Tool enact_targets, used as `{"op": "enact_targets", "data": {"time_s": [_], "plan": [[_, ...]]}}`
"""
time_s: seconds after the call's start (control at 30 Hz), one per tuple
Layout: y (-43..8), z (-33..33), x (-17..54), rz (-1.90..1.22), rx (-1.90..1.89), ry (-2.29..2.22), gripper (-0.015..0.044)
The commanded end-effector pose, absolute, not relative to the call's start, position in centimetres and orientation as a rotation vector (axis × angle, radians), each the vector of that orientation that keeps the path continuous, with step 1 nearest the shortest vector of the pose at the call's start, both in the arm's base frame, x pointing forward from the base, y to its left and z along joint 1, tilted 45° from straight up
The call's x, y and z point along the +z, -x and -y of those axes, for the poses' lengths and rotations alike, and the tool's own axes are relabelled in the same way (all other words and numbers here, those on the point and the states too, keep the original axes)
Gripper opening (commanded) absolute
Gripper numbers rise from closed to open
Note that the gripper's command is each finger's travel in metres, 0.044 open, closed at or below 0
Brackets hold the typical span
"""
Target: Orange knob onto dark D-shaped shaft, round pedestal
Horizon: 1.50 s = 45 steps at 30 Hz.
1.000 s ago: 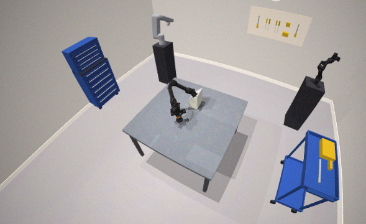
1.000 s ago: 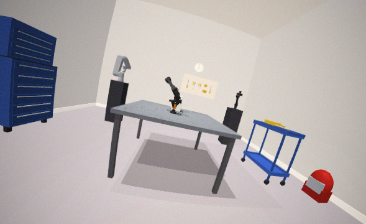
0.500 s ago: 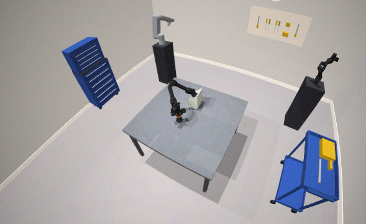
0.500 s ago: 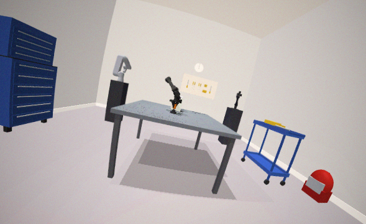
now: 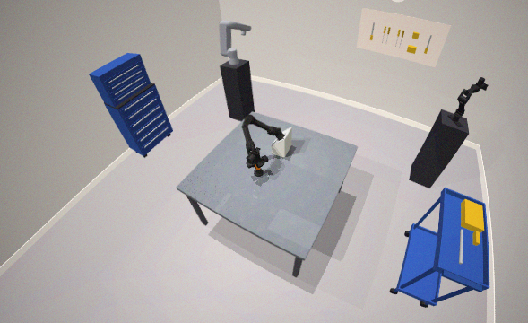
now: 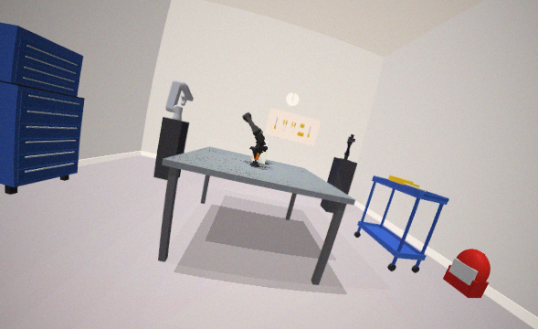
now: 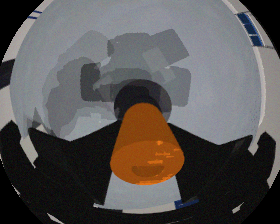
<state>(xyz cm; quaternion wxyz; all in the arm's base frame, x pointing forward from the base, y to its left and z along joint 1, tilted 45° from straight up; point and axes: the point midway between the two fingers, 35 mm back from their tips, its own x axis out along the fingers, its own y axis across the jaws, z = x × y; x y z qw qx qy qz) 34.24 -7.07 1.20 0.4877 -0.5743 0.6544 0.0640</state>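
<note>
The orange knob [image 5: 258, 169] [image 6: 257, 156] [image 7: 141, 135] is held upright between the fingers of my gripper [image 5: 257, 166] [image 7: 143, 125], which is shut on it. The dark round pedestal [image 5: 258, 173] [image 6: 255, 164] [image 7: 123, 97] stands on the table directly below the knob. In the wrist view the knob's far end overlaps the pedestal's middle. The knob hides the shaft, and its flat side is not visible. Whether the knob's lower end touches the pedestal or stands a little above it cannot be told.
A white angular block [image 5: 283, 144] stands on the grey table [image 5: 308, 179] [image 6: 296, 175], beside the arm and behind the pedestal. The arm's shadows fall around the pedestal. A blue cart [image 5: 454, 256] and a blue drawer cabinet [image 5: 134, 108] stand on the floor away from the table.
</note>
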Motion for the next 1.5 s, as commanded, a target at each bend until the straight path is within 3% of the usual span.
{"op": "enact_targets", "data": {"time_s": [0.0,1.47], "plan": [[-34.46,7.1,1.41,-1.591,0.157,1.401,0.0],[-34.36,7.2,1.15,-1.611,0.331,1.56,0.0]]}}
